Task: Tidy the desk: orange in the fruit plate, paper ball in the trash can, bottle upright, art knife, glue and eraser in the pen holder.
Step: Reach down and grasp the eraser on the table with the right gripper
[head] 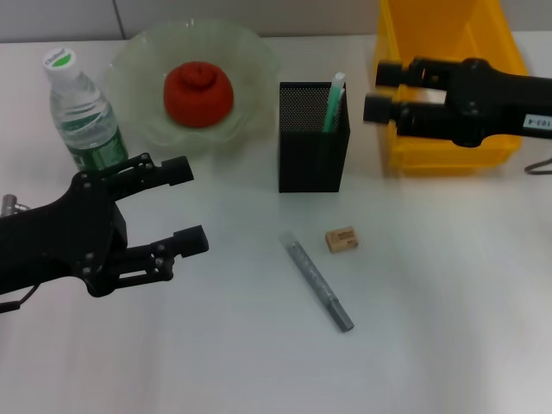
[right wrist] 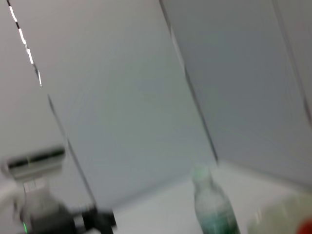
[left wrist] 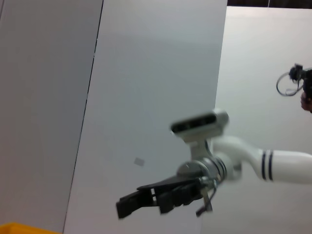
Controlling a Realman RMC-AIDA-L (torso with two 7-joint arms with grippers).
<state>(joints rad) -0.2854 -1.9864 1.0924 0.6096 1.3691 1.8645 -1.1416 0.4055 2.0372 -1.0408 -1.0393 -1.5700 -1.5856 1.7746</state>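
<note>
In the head view the orange (head: 198, 93) lies in the pale green fruit plate (head: 138, 69). The water bottle (head: 82, 108) stands upright at the far left. The black mesh pen holder (head: 312, 151) holds a green-and-white stick (head: 334, 103). The grey art knife (head: 317, 280) and the tan eraser (head: 341, 239) lie on the desk in front of the holder. My left gripper (head: 195, 203) is open and empty, left of the knife. My right gripper (head: 373, 90) is open and empty over the left rim of the yellow bin (head: 431, 164). No paper ball is in view.
The desk is white. The right wrist view shows the bottle (right wrist: 212, 207) and part of the plate (right wrist: 278, 219). The left wrist view shows the right arm's gripper (left wrist: 146, 200) far off against a grey wall.
</note>
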